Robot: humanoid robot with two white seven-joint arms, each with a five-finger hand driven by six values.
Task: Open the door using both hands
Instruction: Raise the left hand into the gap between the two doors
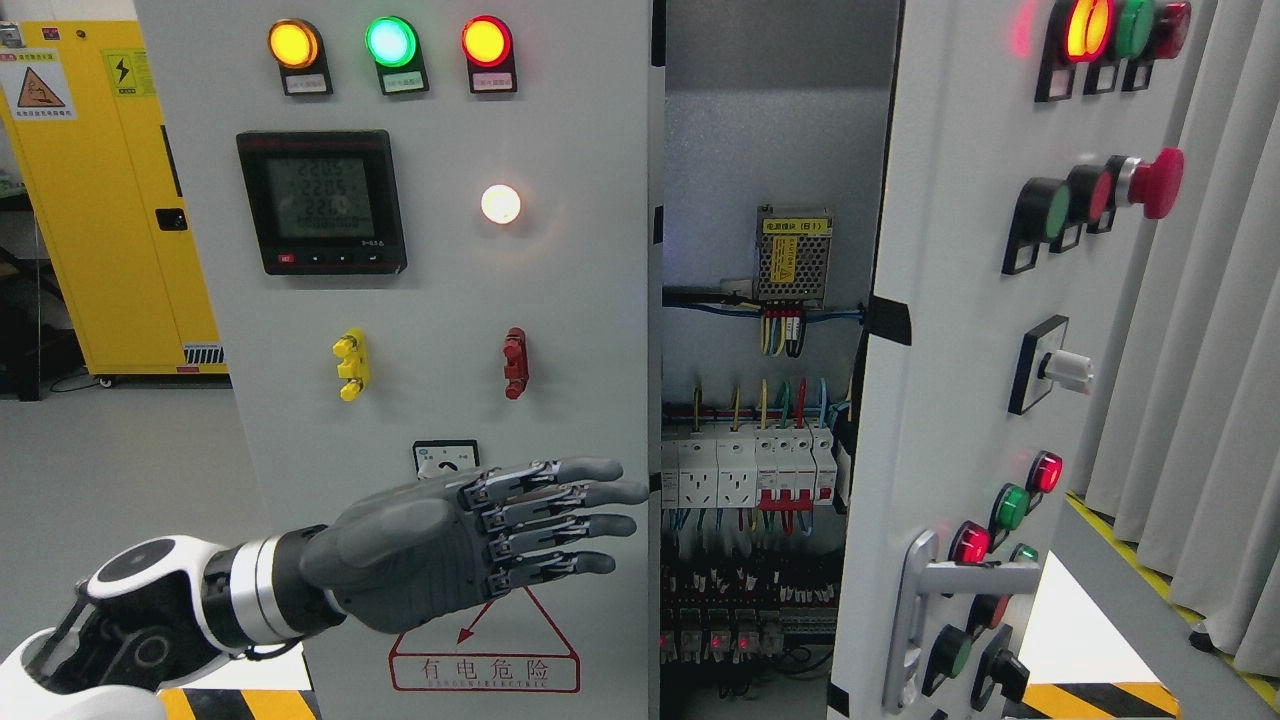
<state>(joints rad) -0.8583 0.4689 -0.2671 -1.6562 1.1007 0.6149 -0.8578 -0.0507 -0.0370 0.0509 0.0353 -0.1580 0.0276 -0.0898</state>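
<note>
The grey electrical cabinet has two doors. Its left door point(440, 330) stands closed, with lamps, a meter and two small switches on its face. Its right door point(960, 400) is swung open towards me, showing buttons and a silver handle point(935, 590) low down. My left hand point(540, 525) comes in from the lower left, fingers stretched out flat and holding nothing, in front of the left door's lower part. The fingertips point(625, 495) reach close to that door's right edge. Whether they touch the door I cannot tell. The right hand is not in view.
Between the doors, the cabinet's inside point(760, 450) shows breakers, coloured wires and a power supply. A yellow cabinet point(100, 200) stands at the far left. Grey curtains point(1200, 400) hang on the right. Yellow-black hazard tape marks the floor below.
</note>
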